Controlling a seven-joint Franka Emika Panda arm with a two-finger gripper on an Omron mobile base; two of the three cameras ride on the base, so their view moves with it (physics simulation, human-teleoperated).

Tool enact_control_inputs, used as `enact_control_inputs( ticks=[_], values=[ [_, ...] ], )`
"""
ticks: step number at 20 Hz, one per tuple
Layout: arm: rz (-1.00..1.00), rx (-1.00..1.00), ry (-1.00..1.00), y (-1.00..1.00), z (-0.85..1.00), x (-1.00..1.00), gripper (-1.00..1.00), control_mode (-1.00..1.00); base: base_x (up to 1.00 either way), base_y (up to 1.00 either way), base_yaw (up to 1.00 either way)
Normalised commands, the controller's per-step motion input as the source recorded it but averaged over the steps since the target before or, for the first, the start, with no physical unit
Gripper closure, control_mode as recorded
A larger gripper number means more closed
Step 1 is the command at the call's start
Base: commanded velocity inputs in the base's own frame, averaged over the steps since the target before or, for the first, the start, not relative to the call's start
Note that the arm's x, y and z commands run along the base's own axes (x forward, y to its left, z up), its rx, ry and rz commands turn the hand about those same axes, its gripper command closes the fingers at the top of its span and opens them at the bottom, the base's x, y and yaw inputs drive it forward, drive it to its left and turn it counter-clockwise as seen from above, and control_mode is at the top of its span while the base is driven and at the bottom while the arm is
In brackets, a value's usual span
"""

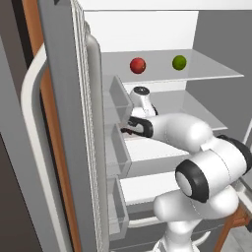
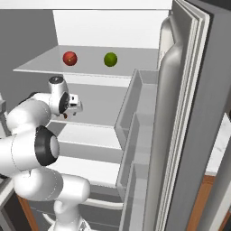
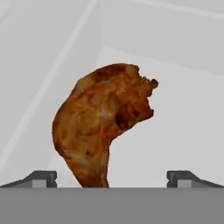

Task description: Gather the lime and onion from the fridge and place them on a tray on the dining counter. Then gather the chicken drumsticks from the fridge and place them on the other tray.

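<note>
You had the end effector (image 3: pixel 112 181) wide open and empty over a chicken drumstick (image 3: pixel 103 127) lying on a middle fridge (image 1: pixel 64 123) shelf, a light, firm but likely greasy piece best pinched across its thick meaty body, not the thin bone end.

We see the fridge (image 1: pixel 147 34) open, its white shelves bare but for a few things. On the upper shelf (image 2: pixel 135 58) lie the onion (image 2: pixel 70 58) and the lime (image 2: pixel 110 59), well apart. A drumstick (image 3: pixel 103 122) rests on a lower white shelf (image 3: pixel 183 113).
</note>
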Motion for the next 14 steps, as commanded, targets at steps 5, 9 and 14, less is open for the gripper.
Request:
enact_control_inputs(
  ticks=[5, 9, 14],
  values=[
    [0.0, 0.0, 0.0, 0.13, -0.23, 0.29, -1.0, -1.0, 0.0, 0.0, 0.0],
    [0.0, 0.0, 0.0, 0.15, -0.24, 0.22, -1.0, -1.0, 0.0, 0.0, 0.0],
    [0.0, 0.0, 0.0, 0.17, -0.52, 0.07, 1.0, -1.0, 0.0, 0.0, 0.0]
  ],
)
